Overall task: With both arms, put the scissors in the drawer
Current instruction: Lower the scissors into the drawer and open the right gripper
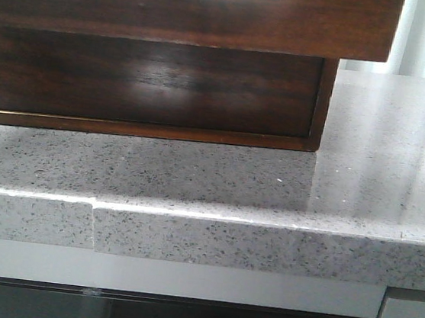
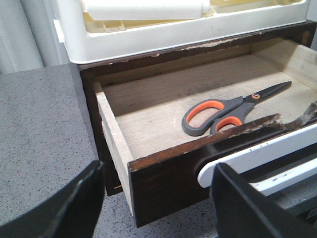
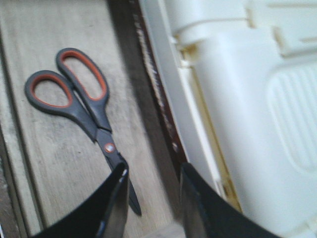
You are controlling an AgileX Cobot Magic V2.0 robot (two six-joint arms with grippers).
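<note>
Table: speckled grey stone table (image 1: 270, 189) carrying a dark wooden cabinet (image 1: 152, 83); pale curtains behind.
Drawer: the drawer (image 2: 168, 173) is pulled out, its dark reddish-brown front bearing a long white handle strip with a rounded end across the middle; pale wood floor inside.
Scissors: the scissors (image 2: 230, 113), grey with orange-lined handles, lie flat on the drawer floor, blades closed.
On top of the cabinet: a cream plastic tray (image 2: 188, 29).
Left gripper: the left gripper (image 2: 156, 203) hangs just in front of the drawer front, fingers (image 2: 74, 208) spread wide, grasping nothing.
Right gripper: the right gripper (image 3: 151, 198) is above the scissors' blade tips, fingers (image 3: 114, 208) parted, empty.
</note>
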